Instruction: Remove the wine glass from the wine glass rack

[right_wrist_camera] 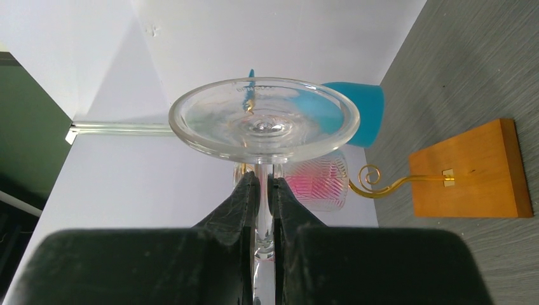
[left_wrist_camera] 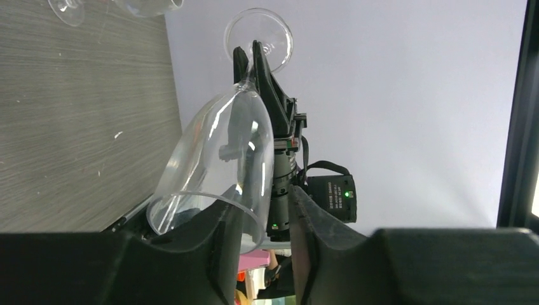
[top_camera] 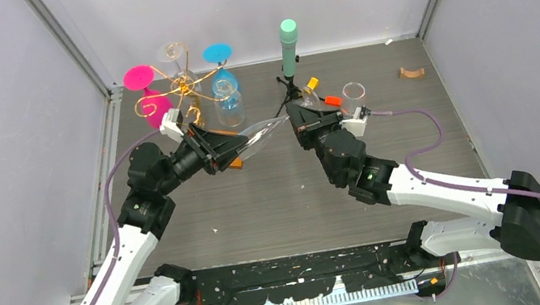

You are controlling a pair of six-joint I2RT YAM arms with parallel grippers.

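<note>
A clear wine glass [top_camera: 260, 133] hangs level in the air between my two arms, off the wine glass rack [top_camera: 186, 84]. My right gripper [top_camera: 301, 119] is shut on its stem just under the foot [right_wrist_camera: 264, 117], with both pads [right_wrist_camera: 249, 190] pressing the stem. My left gripper [left_wrist_camera: 267, 216] is at the bowl's rim [left_wrist_camera: 216, 159]. One finger is at the bowl's mouth, the other is outside, and a gap shows beside the glass wall, so it is open. The rack's wooden base [right_wrist_camera: 470, 168] lies on the table behind.
A pink glass [top_camera: 148, 98], a blue glass [top_camera: 226, 94] and a clear one [top_camera: 173, 53] hang on the gold rack. A mint-green cylinder on a black tripod [top_camera: 289, 43] stands at the back. Small orange parts [top_camera: 333, 100], a clear wine glass and a brown piece [top_camera: 411, 73] are to the right.
</note>
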